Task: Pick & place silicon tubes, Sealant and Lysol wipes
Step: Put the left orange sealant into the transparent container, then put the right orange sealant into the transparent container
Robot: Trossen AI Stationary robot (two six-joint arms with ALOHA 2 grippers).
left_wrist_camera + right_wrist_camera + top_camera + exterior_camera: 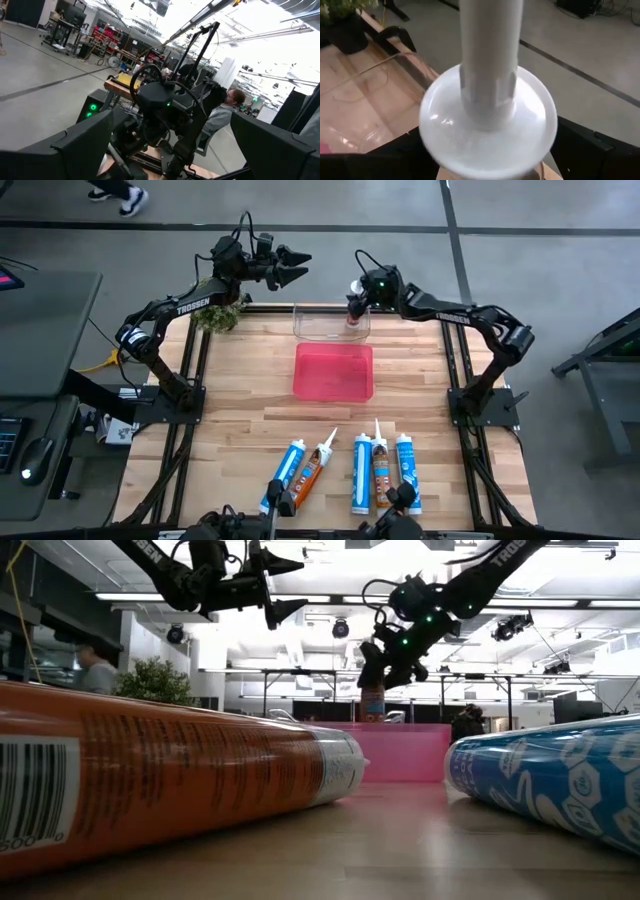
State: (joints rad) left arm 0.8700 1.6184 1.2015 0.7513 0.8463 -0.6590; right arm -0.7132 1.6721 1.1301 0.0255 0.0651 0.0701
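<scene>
Five sealant tubes [345, 473] lie in a loose row on the near part of the wooden table [240, 420], well apart from both grippers: a blue one [282, 477] and an orange one [310, 471] lean side by side on the left, and a blue [361, 473], an orange [381, 471] and another blue [407, 472] lie close together on the right. In the low view the orange tube and a blue tube [560, 785] fill the foreground. A sixth tube [355, 317] is in the right gripper [356, 300], whose fingers are closed around its body and hold it upright, nozzle upward, over the right end of the clear bin [330, 321] at the far edge of the table. The right wrist view looks down along this tube's white nozzle [491, 45] and round white shoulder [487, 122], with the clear bin's wall beside it. The pink bin [334, 371] sits just in front of the clear bin, toward the table's middle. The left gripper [296, 265] hangs high beyond the far edge of the table, to the left of the clear bin, with its jaws spread wide and nothing between them. A small green plant [221, 313] stands at the far left corner of the table.
</scene>
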